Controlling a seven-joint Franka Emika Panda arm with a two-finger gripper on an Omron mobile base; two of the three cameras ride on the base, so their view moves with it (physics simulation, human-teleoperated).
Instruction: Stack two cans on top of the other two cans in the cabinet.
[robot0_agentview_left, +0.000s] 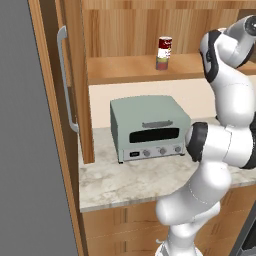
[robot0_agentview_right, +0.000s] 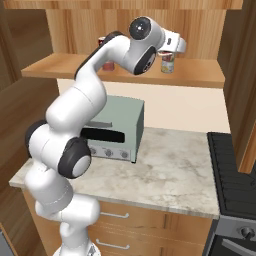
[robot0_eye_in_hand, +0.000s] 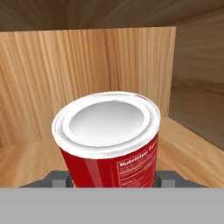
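In the hand view a red can (robot0_eye_in_hand: 114, 144) with a silver lid fills the space between my dark fingers (robot0_eye_in_hand: 59, 178), and my gripper (robot0_eye_in_hand: 113, 177) is shut on it inside the cabinet (robot0_eye_in_hand: 52, 87). From the right base view the gripper (robot0_agentview_right: 168, 54) holds that can over a greenish-grey can (robot0_agentview_right: 168, 66) on the cabinet shelf (robot0_agentview_right: 60, 67); whether the two touch I cannot tell. Further left on the shelf (robot0_agentview_left: 125, 70), a red-and-white can (robot0_agentview_left: 164, 45) stands stacked on a greenish-grey can (robot0_agentview_left: 162, 63). Part of that red can (robot0_agentview_right: 102, 41) peeks from behind my arm.
A grey-green toaster oven (robot0_agentview_left: 150, 127) stands on the marble counter (robot0_agentview_left: 125, 185) under the shelf. The open cabinet door with its grey bar handle (robot0_agentview_left: 65, 80) hangs at the left. A dark stove (robot0_agentview_right: 235, 170) borders the counter on the right.
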